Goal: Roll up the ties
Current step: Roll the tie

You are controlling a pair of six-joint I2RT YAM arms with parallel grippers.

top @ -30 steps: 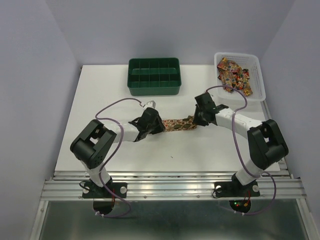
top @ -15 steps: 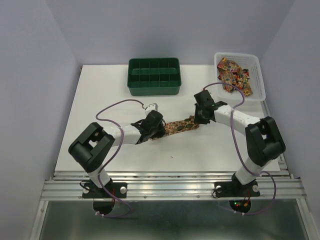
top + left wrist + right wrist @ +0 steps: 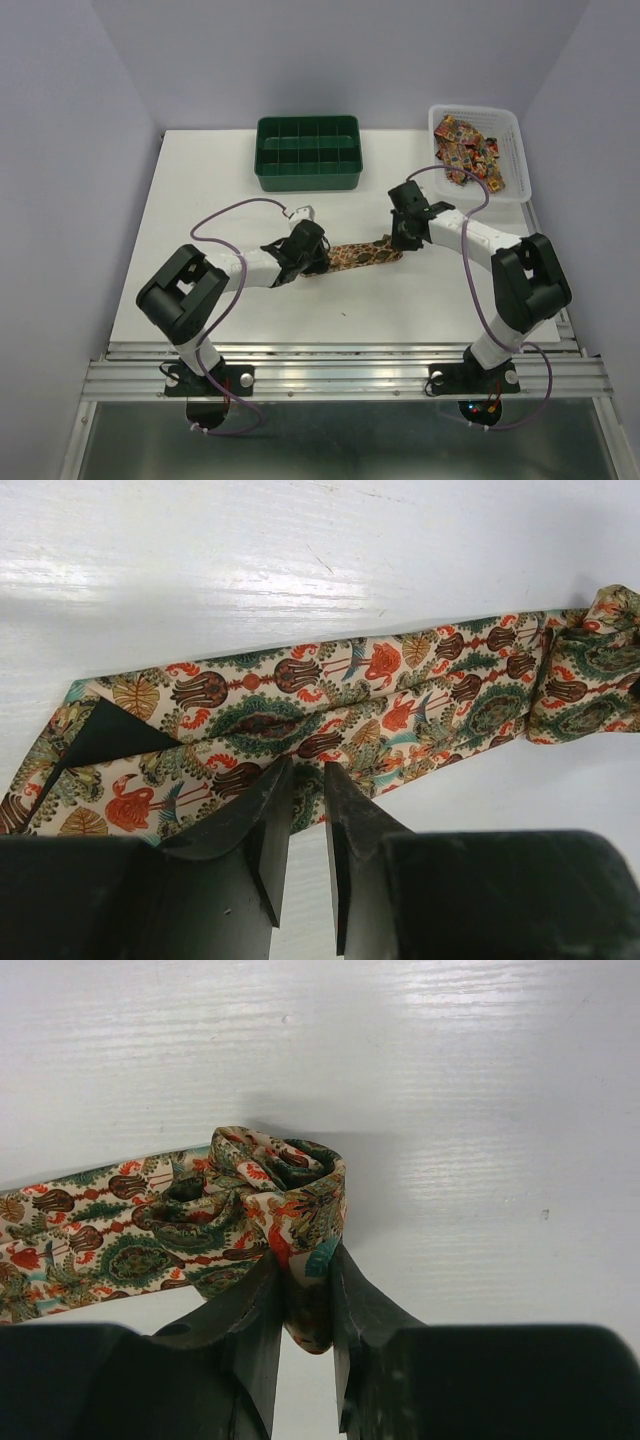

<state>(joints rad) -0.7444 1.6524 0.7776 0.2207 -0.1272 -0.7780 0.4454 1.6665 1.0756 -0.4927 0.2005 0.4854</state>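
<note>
Right pincer (image 3: 303,1260) is clamping the coil started on the tie (image 3: 400,690); left pincer (image 3: 307,770) is sitting narrowly parted over the flat length, hold unclear. Most rolling remaining.

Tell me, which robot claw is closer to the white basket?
Right. The right gripper, pinching the rolled end of the tie, sits just in front and left of the white basket; the left gripper is farther left, at the flat end.

Robot lab cell: plain lavender walls (image 3: 330,50), white table (image 3: 200,190), left arm (image 3: 252,266), right arm (image 3: 472,240) bolted to aluminium rail (image 3: 340,373).
</note>
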